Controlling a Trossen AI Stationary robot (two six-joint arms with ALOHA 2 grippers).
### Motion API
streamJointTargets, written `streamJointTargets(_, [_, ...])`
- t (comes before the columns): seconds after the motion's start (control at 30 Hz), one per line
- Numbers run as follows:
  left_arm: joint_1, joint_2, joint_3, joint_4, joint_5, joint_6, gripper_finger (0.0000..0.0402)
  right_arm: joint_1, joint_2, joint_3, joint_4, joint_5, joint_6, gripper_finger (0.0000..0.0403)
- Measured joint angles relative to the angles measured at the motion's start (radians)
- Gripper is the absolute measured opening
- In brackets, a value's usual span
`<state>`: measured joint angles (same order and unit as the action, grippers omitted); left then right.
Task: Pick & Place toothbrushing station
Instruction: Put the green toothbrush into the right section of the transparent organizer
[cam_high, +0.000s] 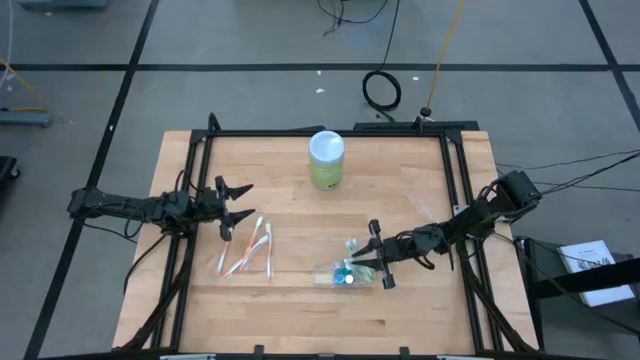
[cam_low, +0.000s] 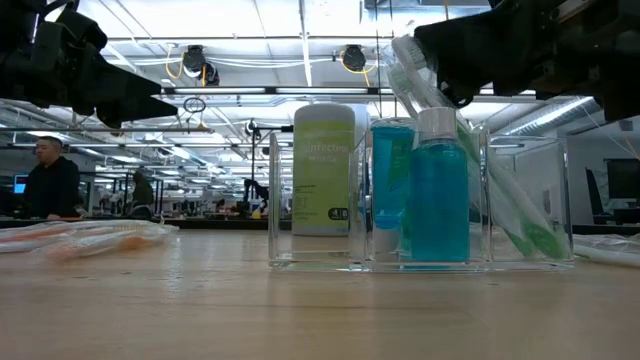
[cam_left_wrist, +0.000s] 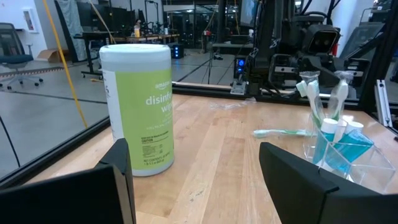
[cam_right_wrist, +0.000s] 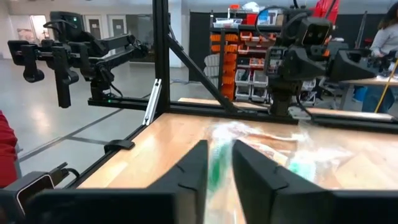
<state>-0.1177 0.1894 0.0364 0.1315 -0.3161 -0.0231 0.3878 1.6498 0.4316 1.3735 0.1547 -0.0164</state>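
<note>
Toothbrush (cam_right_wrist: 217, 163), green-handled, stands in the clear organizer (cam_high: 352, 273) near the table's (cam_high: 300, 310) front edge, right of centre, beside a blue bottle (cam_low: 438, 195). The right gripper (cam_high: 374, 255) sits over it, fingers narrowly parted around the handle. The left gripper (cam_high: 238, 202) hovers spread wide near the left edge, above wrapped toothbrushes (cam_high: 248, 250). A wipes canister (cam_high: 326, 159) stands near the back edge.

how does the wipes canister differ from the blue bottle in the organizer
The disinfecting wipes canister is opaque pale green with a printed label; the blue mouthwash bottle is see-through, filled with blue liquid. The canister stands alone at the table's far edge; the bottle sits inside the clear organizer. The canister looks wider in the high view. Both stand upright with white tops.
</note>
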Motion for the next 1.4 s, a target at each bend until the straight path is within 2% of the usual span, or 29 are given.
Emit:
streamJointTargets(0.2, [0.000,0.000,0.000,0.000,0.000,0.000,0.0225,0.002,-0.044,0.000,-0.014,0.001,-0.049,0.0145])
streamJointTargets(0.33, [0.000,0.000,0.000,0.000,0.000,0.000,0.0225,0.006,-0.119,0.000,-0.128,0.023,-0.063,0.0184])
streamJointTargets(0.57, [0.000,0.000,0.000,0.000,0.000,0.000,0.0225,0.045,-0.326,0.000,-0.431,0.233,-0.102,0.0232])
streamJointTargets(0.77, [0.000,0.000,0.000,0.000,0.000,0.000,0.0225,0.084,-0.488,0.000,-0.745,0.498,-0.058,0.0242])
streamJointTargets(0.83, [0.000,0.000,0.000,0.000,0.000,0.000,0.0225,0.093,-0.529,0.000,-0.870,0.570,0.003,0.0242])
streamJointTargets(0.97, [0.000,0.000,0.000,0.000,0.000,0.000,0.0225,0.072,-0.563,0.040,-1.210,0.600,0.268,0.0238])
streamJointTargets(1.03, [0.000,0.000,0.000,0.000,0.000,0.000,0.0225,0.051,-0.543,0.088,-1.418,0.587,0.434,0.0232])
streamJointTargets(1.13, [0.000,0.000,0.000,0.000,0.000,0.000,0.0225,0.019,-0.477,0.157,-1.598,0.449,0.600,0.0223])
streamJointTargets(1.27, [0.000,0.000,0.000,0.000,0.000,0.000,0.0225,-0.020,-0.373,0.231,-1.647,0.263,0.700,0.0215])
streamJointTargets(1.4, [0.000,0.000,0.000,0.000,0.000,0.000,0.0225,-0.050,-0.282,0.274,-1.651,0.184,0.708,0.0209])
